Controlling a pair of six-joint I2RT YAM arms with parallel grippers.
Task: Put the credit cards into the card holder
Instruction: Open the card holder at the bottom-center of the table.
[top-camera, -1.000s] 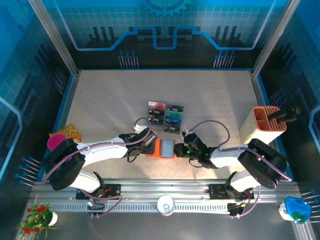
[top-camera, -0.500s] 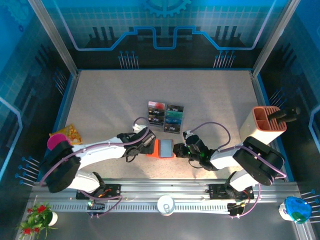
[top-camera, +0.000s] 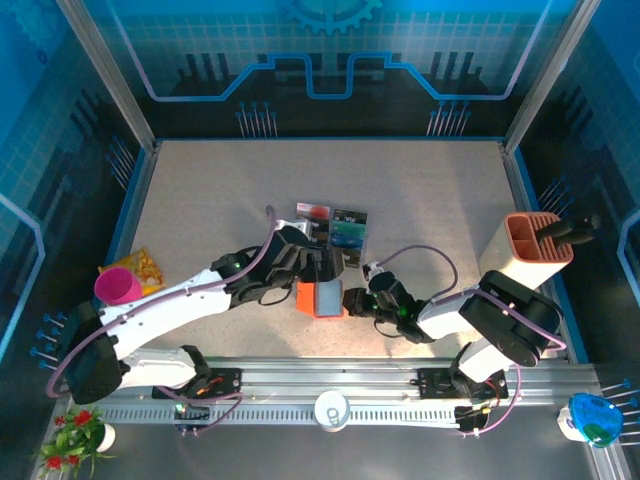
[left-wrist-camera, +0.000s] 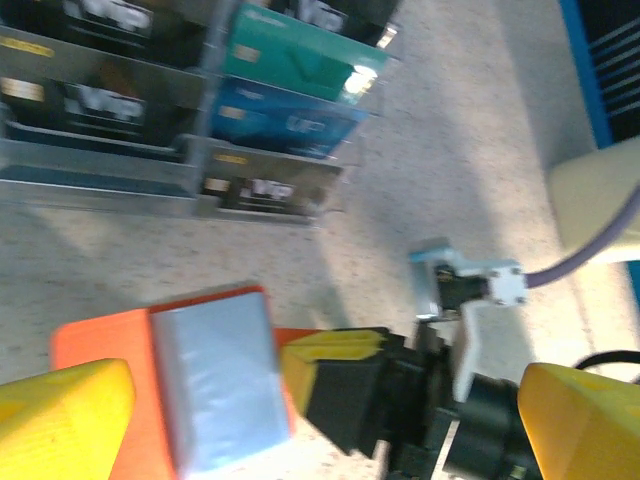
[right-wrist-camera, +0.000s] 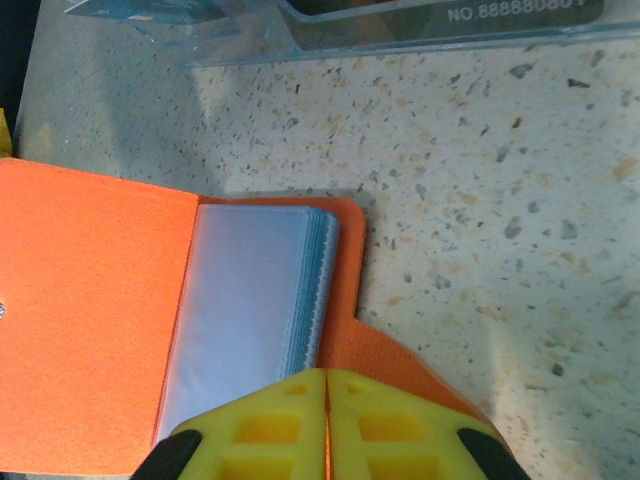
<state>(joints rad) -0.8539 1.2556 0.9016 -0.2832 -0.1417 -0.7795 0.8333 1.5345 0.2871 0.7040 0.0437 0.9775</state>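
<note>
Your right pincer (right-wrist-camera: 326, 388) sits at the bottom edge. Its yellow fingers (right-wrist-camera: 250, 435) are pressed together with only a thin orange line in the seam, closed on the orange flap at the right edge of the card holder (right-wrist-camera: 90, 320). The holder lies open on the speckled table (right-wrist-camera: 500, 260), its stack of grey-blue pockets (right-wrist-camera: 250, 310) facing up just beyond the fingertips. Along the top runs a clear tray (right-wrist-camera: 330, 45), apart from the holder, with a dark card (right-wrist-camera: 450, 8) showing white number print inside it.

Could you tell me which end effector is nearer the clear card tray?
Left. The left end effector is open at the near edge of the tray; the right end effector, nearer to you, is shut on the card holder.
</note>
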